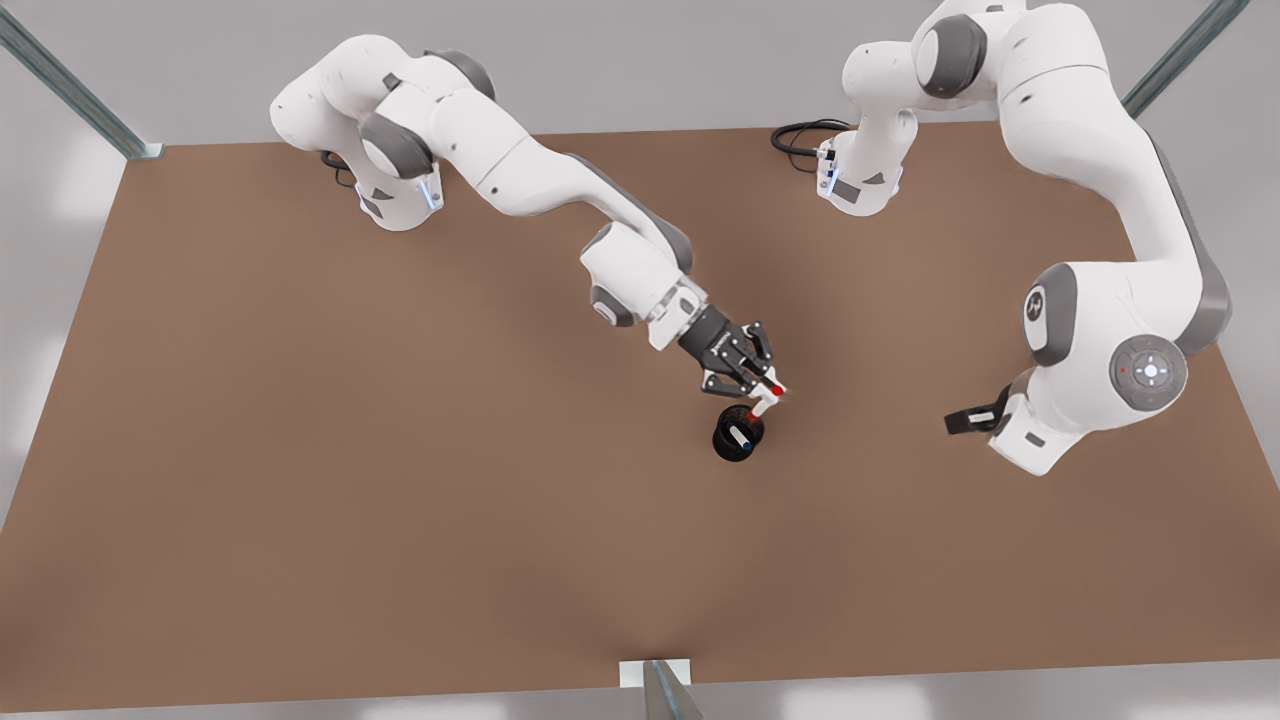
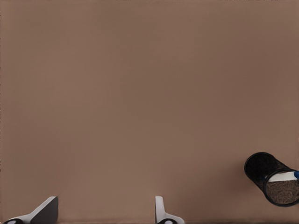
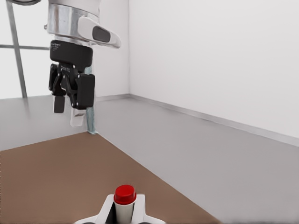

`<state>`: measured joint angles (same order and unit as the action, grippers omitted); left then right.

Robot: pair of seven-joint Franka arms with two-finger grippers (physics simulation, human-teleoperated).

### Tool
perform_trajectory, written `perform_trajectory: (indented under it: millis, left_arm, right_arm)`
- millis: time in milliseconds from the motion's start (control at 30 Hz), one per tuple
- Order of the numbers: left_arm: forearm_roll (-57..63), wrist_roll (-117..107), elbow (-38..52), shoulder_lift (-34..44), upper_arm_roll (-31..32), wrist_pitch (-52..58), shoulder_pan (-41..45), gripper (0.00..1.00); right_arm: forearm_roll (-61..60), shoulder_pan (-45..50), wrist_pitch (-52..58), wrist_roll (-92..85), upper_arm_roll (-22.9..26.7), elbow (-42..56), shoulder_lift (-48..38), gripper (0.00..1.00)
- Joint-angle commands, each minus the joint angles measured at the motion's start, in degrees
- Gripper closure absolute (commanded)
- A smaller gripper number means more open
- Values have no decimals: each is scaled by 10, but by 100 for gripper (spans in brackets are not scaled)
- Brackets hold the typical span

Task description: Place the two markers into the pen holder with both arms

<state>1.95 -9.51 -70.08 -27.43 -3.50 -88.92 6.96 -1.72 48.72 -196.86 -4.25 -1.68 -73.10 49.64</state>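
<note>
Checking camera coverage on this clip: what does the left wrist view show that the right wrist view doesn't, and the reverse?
The left wrist view adds the pen holder with the blue marker already inside it, seen past the left gripper, whose fingers are spread open. The right wrist view adds the red marker clamped in the right gripper, plus the white wall and grey floor beyond the table edge. Both share the brown table and the left gripper, which the right wrist view sees farther off.
</note>
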Motion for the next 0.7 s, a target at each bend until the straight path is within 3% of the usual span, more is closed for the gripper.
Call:
perform_trajectory:
  millis: [0, 167, 233, 367, 667]
  left_arm:
    - [0, 94, 0, 7, 0, 16, 1, 0]
    - [-1, 98, -1, 26, 2, 31, 2, 0]
    - [-3, 98, -1, 43, 2, 52, 2, 0]
    - [-5, 97, -59, 102, 3, 45, 2, 0]
    - [-6, 97, -59, 91, 3, 47, 10, 0]
  right_arm:
    - [-3, 1, -47, -7, 0, -14, -4, 79]
    - [-1, 4, -47, -8, 8, -13, 12, 79]
    - [-2, 24, -48, -8, 34, -8, 28, 79]
    - [-1, 36, -48, -8, 48, -3, 48, 79]
    - [-1, 41, -48, -7, 55, 19, 91, 77]
